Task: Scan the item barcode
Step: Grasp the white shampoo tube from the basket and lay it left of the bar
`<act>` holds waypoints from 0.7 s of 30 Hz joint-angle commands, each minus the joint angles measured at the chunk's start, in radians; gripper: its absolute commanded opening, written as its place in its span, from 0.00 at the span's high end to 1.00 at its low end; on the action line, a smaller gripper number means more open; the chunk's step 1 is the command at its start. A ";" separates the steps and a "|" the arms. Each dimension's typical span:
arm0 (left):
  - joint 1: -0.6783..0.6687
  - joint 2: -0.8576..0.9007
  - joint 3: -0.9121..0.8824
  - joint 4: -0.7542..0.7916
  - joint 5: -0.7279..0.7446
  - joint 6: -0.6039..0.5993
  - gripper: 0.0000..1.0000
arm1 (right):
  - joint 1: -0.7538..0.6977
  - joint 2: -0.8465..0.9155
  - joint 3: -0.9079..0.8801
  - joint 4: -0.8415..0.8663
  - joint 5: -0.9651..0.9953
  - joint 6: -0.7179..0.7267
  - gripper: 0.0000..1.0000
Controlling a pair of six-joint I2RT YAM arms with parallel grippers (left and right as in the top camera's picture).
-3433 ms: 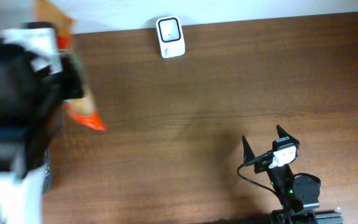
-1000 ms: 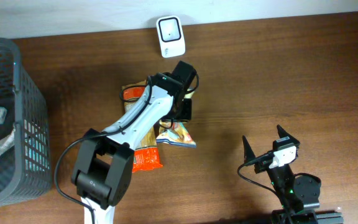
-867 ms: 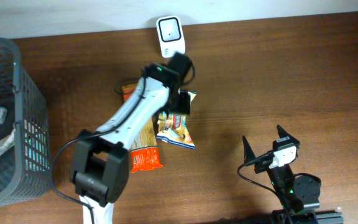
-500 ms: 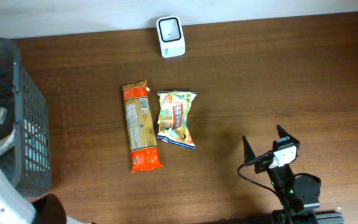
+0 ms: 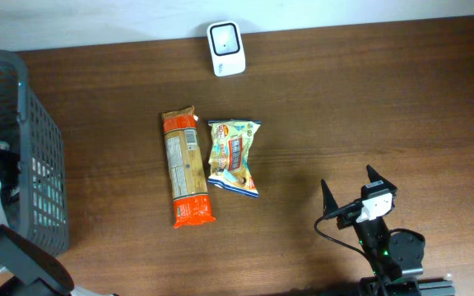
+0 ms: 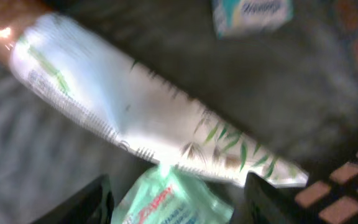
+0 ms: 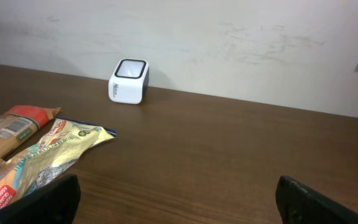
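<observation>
Left gripper (image 6: 178, 194) moved into basket (image 5: 41, 148), jaws apart | right gripper (image 5: 346, 178) wide | orange packet (image 5: 186, 177) lengthwise toward scanner (image 5: 225, 48)

Wood, plastic, film
Matt grained wood counter (image 5: 369, 99); glossy white plastic scanner (image 5: 225, 48); yellow packet (image 5: 233, 154) of shiny crinkled film; grey plastic mesh basket (image 5: 23, 123).

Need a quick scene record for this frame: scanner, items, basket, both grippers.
scanner: white, far edge of table
orange packet: flat, mid-table
yellow snack bag: flat, close beside orange packet, on its right
basket: grey, left edge, packets inside
left gripper: open, down in basket, green packet between fingers
white packet: in basket, beyond green packet
right gripper: open, empty, clear of items
</observation>
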 commanded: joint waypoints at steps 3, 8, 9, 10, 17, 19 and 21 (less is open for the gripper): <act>0.007 0.091 -0.037 0.096 0.001 -0.029 0.30 | 0.006 -0.005 -0.005 -0.006 -0.006 0.011 0.01; 0.015 0.168 -0.037 0.130 -0.026 -0.029 0.67 | 0.006 -0.005 -0.005 -0.006 -0.006 0.011 0.01; 0.015 0.169 -0.037 0.127 -0.025 -0.029 0.67 | 0.006 -0.005 -0.005 -0.006 -0.006 0.011 0.01; 0.015 0.169 -0.037 0.122 -0.026 -0.029 0.46 | 0.006 -0.005 -0.005 -0.006 -0.006 0.011 0.01; 0.013 0.167 0.038 0.153 0.188 -0.028 0.01 | 0.006 -0.005 -0.005 -0.006 -0.006 0.011 0.01; 0.012 0.167 0.072 0.168 0.188 -0.024 0.01 | 0.006 -0.005 -0.005 -0.006 -0.006 0.011 0.01; 0.012 0.180 0.072 0.197 0.181 -0.024 0.01 | 0.006 -0.005 -0.005 -0.006 -0.006 0.011 0.01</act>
